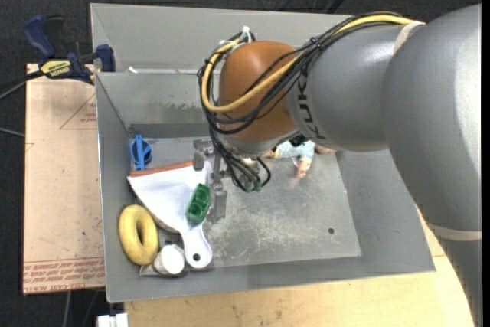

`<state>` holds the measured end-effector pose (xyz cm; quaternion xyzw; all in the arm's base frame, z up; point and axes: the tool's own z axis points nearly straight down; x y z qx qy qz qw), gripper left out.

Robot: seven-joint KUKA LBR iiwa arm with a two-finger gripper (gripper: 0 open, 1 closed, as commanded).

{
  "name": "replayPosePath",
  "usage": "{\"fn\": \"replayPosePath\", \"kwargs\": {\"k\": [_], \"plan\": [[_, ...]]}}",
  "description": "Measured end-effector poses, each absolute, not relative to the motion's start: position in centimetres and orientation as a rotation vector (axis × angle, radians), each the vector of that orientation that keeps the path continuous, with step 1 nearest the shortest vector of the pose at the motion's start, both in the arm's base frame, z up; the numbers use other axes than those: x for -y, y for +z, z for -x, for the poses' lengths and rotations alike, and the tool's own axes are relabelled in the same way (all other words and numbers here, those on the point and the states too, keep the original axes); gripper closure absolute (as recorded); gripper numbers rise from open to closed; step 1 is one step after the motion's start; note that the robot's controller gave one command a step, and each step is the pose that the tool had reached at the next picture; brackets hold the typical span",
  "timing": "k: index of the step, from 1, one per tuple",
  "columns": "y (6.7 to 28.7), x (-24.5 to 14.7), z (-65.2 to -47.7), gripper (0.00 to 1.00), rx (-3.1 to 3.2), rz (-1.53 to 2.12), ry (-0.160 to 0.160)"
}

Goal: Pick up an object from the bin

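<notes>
A small green plastic piece (198,204) lies in the left half of the bin (306,241), on the right edge of a white flat scoop-like piece (170,195). Its long axis runs near to far, with the far end tipped slightly right. The gripper (217,195) hangs just right of it, touching or almost touching its side; whether the gripper is open or closed cannot be told. A yellow ring (138,233) and a white cap (170,263) lie at the near left, a blue piece (140,152) at the far left, and a small doll (298,155) to the right, under the arm.
</notes>
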<state>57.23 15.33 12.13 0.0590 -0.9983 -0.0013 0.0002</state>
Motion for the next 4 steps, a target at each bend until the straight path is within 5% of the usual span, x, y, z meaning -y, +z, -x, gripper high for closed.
{"fn": "replayPosePath", "kwargs": {"k": [1, 2, 3, 4], "plan": [[11.7, -15.1, -58.7, 0.00, 3.136, -0.249, -0.004], [7.0, -14.4, -56.2, 1.00, 3.083, -0.616, -0.008], [7.0, -14.4, -56.2, 1.00, 3.083, -0.615, -0.008], [15.4, -13.7, -56.9, 1.00, 3.061, -0.730, -0.010]]}}
